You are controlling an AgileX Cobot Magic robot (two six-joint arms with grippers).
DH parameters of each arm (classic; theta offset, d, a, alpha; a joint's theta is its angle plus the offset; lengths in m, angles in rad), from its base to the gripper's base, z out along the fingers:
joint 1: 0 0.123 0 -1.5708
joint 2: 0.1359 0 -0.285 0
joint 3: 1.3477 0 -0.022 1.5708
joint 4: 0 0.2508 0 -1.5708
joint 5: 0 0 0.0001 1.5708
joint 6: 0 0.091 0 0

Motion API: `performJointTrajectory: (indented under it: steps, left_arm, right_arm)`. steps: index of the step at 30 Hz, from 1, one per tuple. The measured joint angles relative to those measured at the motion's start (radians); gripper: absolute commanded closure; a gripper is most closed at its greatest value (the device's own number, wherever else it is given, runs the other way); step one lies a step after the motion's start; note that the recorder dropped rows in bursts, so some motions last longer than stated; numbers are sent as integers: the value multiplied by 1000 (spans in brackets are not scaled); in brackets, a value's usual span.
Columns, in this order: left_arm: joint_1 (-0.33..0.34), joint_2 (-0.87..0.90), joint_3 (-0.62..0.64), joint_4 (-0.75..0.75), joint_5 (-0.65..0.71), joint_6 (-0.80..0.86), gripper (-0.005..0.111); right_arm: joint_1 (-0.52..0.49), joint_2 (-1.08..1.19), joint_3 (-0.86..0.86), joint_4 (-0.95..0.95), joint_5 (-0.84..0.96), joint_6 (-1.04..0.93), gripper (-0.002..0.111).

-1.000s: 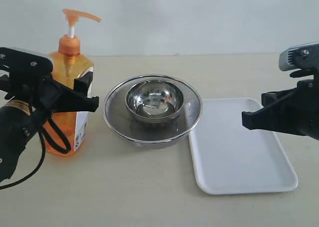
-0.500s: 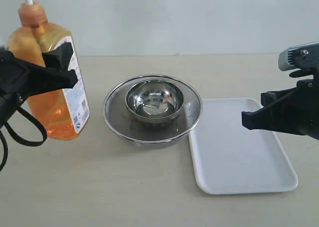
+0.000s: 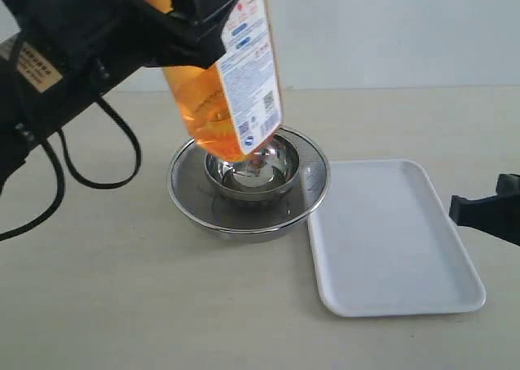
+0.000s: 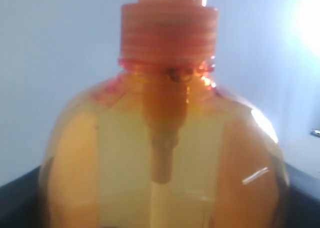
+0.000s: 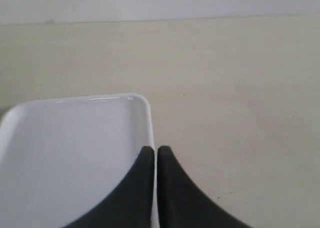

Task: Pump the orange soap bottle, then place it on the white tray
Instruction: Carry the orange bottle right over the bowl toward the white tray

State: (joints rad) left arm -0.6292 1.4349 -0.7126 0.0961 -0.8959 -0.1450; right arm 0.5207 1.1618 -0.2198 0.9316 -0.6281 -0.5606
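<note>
Two nested steel bowls (image 3: 188,198) beneath the tilted orange soap bottle (image 3: 219,93), held in the air, left gripper (image 3: 191,16) clamped around it, white tray (image 3: 390,248) just beside the bowls, right gripper (image 5: 156,151) pressed closed at its right edge, tabletop (image 3: 122,305) open in front.

On the table (image 3: 122,305), a small bowl (image 3: 280,168) sits inside a larger bowl (image 3: 244,224) at the middle. The tray (image 3: 390,240) lies just right of them, its far-left rim perhaps touching the larger bowl. The soap bottle (image 3: 223,85) hangs tilted above the bowls, off the table, in the left gripper (image 3: 199,12), which reaches in from the left. The right gripper (image 3: 479,211) sits at the tray's right edge.
</note>
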Motion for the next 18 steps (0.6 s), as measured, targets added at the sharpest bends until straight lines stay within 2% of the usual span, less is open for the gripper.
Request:
performJointTrajectory:
  steps: [5, 12, 18]
  left_arm:
    - [-91, 77, -89, 13, 7, -4, 102]
    - [-176, 273, -225, 13, 24, -4, 102]
    - [-203, 407, -332, 17, 25, -10, 102]
  right_arm:
    - [0, 0, 44, 70, -96, 5, 109]
    - [0, 0, 80, 207, -228, 7, 109]
    - [0, 0, 80, 304, -293, 8, 109]
